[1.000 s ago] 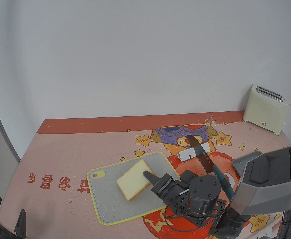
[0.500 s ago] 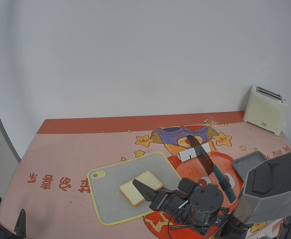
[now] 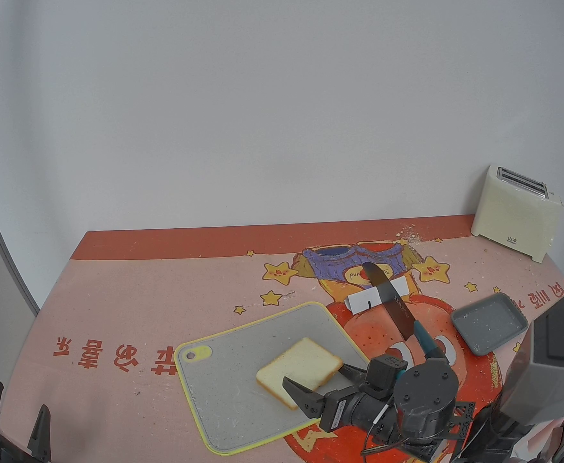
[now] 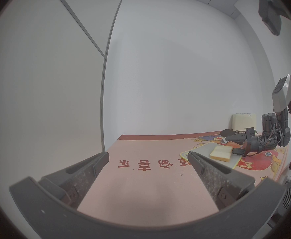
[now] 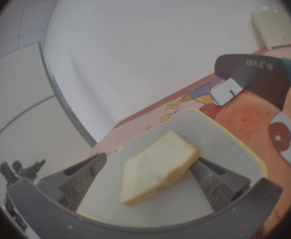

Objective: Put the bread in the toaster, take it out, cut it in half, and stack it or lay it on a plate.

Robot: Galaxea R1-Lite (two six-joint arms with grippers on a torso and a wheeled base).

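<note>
Your right claw [image 3: 313, 374] is open, and one finger seems to sit under the pale square bread slice [image 3: 301, 369]. Pull back fast and the slice could slide off the grey, yellow-rimmed plastic cutting board [image 3: 230, 381].

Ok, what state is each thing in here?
bread: whole, uncut, on the cutting board, one edge propped on a finger.
right gripper: open around the bread.
left gripper: open, holding nothing.
knife: unheld, propped at a slant on a small white holder.
toaster: no bread in the slots.
plate: no bread on it.
</note>
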